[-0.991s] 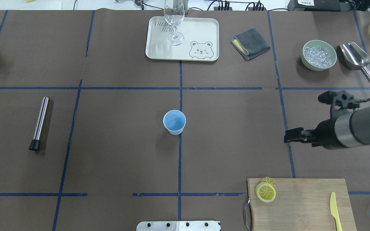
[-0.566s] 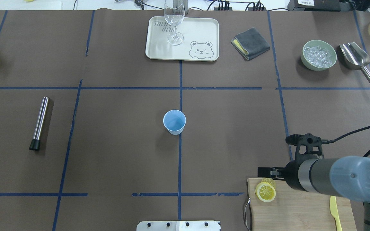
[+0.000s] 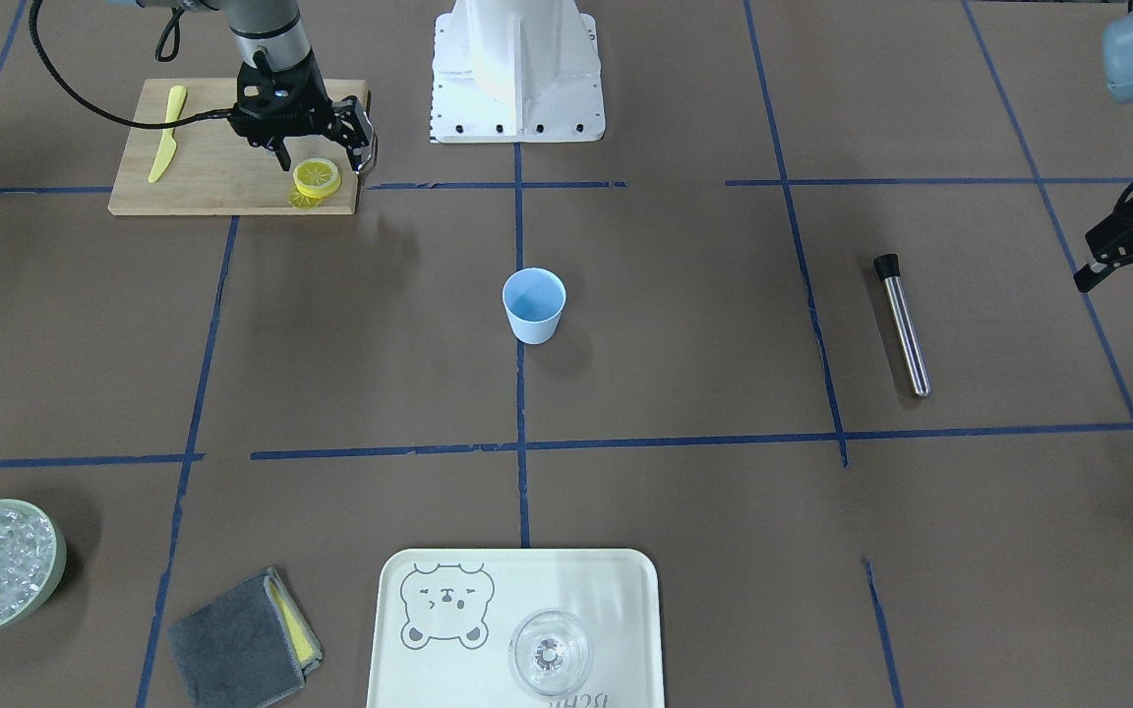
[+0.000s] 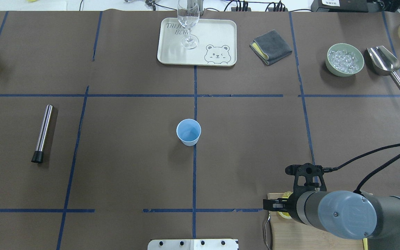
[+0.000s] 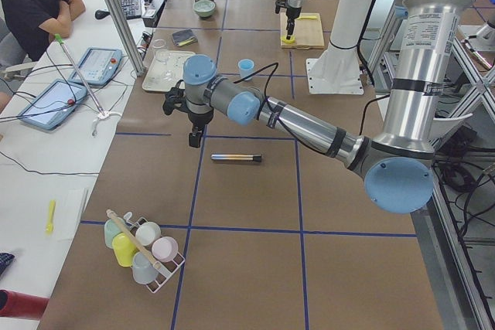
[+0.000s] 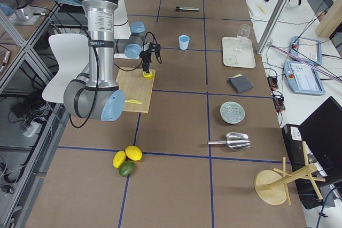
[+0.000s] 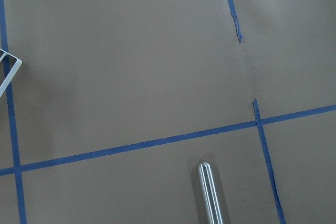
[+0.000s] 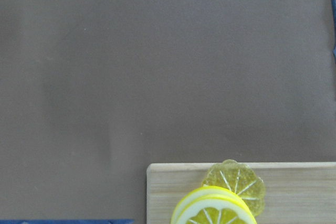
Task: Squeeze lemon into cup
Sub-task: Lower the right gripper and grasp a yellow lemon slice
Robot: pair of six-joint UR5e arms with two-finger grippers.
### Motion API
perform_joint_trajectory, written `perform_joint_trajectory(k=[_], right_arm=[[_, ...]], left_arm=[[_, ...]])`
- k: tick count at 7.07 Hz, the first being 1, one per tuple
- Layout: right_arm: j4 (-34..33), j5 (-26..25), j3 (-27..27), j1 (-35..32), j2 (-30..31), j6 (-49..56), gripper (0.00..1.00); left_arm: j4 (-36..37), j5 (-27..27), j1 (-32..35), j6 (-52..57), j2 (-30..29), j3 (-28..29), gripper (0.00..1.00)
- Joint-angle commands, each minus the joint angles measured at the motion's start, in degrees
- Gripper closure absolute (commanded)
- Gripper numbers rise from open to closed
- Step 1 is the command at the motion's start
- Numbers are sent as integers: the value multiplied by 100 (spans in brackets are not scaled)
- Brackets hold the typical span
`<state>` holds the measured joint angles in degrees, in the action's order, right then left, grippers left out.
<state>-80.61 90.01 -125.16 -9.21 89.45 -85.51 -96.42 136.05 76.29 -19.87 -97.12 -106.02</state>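
Several yellow lemon slices [image 3: 317, 177] lie stacked at the corner of a wooden cutting board [image 3: 212, 167]. They also show in the right wrist view [image 8: 218, 214]. My right gripper [image 3: 323, 160] is open just above the slices, a finger on either side. In the overhead view the right arm hides most of the stack, and only yellow edges [image 4: 284, 196] show. The light-blue cup [image 4: 188, 132] stands upright and empty at the table's centre, far from both grippers. My left gripper [image 3: 1129, 285] is open and empty at the table's left end.
A yellow plastic knife [image 3: 165, 147] lies on the board. A steel rod [image 4: 42, 133] lies at the left. A tray [image 4: 221, 34] with a clear glass [image 4: 188, 21], a grey cloth [image 4: 271, 47], a green bowl of ice [image 4: 345, 59] and a scoop [image 4: 384, 62] line the far side.
My right arm has swung from the right middle of the table toward the near edge. It now sits over the board's corner and covers the lemon slices. The cup has not moved.
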Motion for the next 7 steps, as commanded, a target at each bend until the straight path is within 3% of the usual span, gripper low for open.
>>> perform_joint_trajectory(k=[1, 7], right_arm=[[-34, 7, 140, 16, -16, 0, 0], [-25, 8, 282, 95, 2, 0, 0]], left_arm=[[0, 0, 0, 1, 0, -7, 0], [0, 0, 0, -8, -9, -68, 0]])
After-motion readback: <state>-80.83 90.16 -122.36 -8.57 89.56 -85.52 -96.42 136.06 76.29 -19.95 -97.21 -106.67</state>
